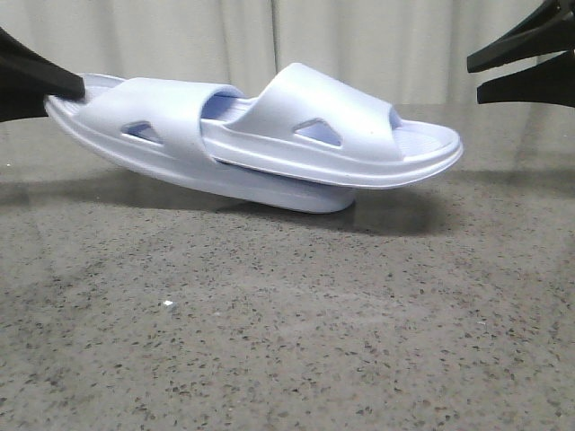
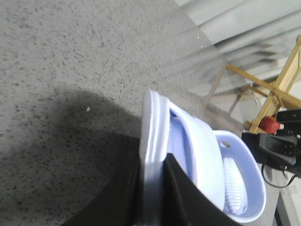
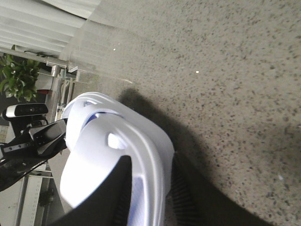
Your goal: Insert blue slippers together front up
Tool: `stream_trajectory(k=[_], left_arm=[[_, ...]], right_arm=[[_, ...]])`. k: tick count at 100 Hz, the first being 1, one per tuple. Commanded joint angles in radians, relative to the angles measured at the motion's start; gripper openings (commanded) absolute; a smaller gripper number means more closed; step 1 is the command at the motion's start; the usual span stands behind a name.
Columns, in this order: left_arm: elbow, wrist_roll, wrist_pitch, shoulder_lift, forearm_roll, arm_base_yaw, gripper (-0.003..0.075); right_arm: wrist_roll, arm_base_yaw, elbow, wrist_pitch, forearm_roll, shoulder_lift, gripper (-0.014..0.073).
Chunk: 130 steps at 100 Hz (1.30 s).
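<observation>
The two blue slippers are nested. One slipper [image 1: 341, 126] is pushed through the strap of the other [image 1: 153, 126], both straps up. The pair is tilted, with the underside of the outer slipper on the table [image 1: 287, 314] and its left end raised. My left gripper [image 1: 76, 88] is shut on that raised end; in the left wrist view its fingers [image 2: 153, 162] pinch the sole rim [image 2: 153, 127]. My right gripper [image 1: 474, 79] is open, above and to the right of the inner slipper's free end and apart from it. In the right wrist view that gripper [image 3: 151, 157] frames the slipper [image 3: 108, 155].
The table is grey speckled stone with a pale curtain [image 1: 359, 36] behind it. A wooden frame [image 2: 277, 89] stands past the table's edge. A plant [image 3: 19, 77] and a camera on a stand [image 3: 26, 110] are off the other side.
</observation>
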Motion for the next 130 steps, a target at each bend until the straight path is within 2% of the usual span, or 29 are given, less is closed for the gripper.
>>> stream_trajectory(k=[1,9,16,42,51,65,75,84,91,104,116,130], left_arm=[[-0.027,0.028,0.036,-0.029,-0.072,-0.012,0.0016],[-0.036,0.079,0.036,-0.029,-0.058,-0.012,0.0027],[-0.041,0.128,0.034,-0.029,-0.047,-0.012,0.0077],[-0.084,0.141,-0.012,-0.029,0.074,-0.012,0.0414],[-0.105,0.141,-0.014,-0.029,0.109,-0.012,0.047],[-0.177,0.141,0.038,-0.029,0.178,-0.004,0.0467],[-0.233,0.115,0.075,-0.046,0.202,0.011,0.0448],[-0.272,0.083,0.077,-0.076,0.222,0.011,0.0369],[-0.29,0.066,0.075,-0.104,0.227,0.011,0.0264],[-0.297,0.066,0.02,-0.18,0.247,0.011,0.0016],[-0.295,0.066,-0.104,-0.269,0.305,0.011,0.0015],[-0.256,0.066,-0.275,-0.392,0.328,-0.004,0.0015]], right_arm=[[-0.022,-0.011,-0.029,0.147,0.032,-0.054,0.0162],[-0.022,-0.011,-0.03,0.147,0.03,-0.06,0.0162],[-0.022,-0.011,-0.03,0.147,0.03,-0.06,0.0162],[-0.022,-0.011,-0.03,0.147,0.03,-0.06,0.0162],[-0.022,-0.014,-0.03,0.147,0.029,-0.06,0.0161],[-0.022,-0.047,-0.03,0.147,0.024,-0.069,0.0132],[-0.022,-0.072,-0.03,0.147,0.022,-0.09,0.0013],[-0.022,-0.088,-0.03,0.139,0.02,-0.118,-0.0107],[-0.022,-0.088,-0.03,0.12,0.01,-0.146,-0.0088],[-0.022,-0.084,-0.03,0.036,-0.044,-0.222,-0.0079],[-0.022,-0.053,-0.028,-0.067,-0.076,-0.316,-0.0079],[-0.022,0.036,-0.028,-0.236,-0.162,-0.446,-0.0079]])
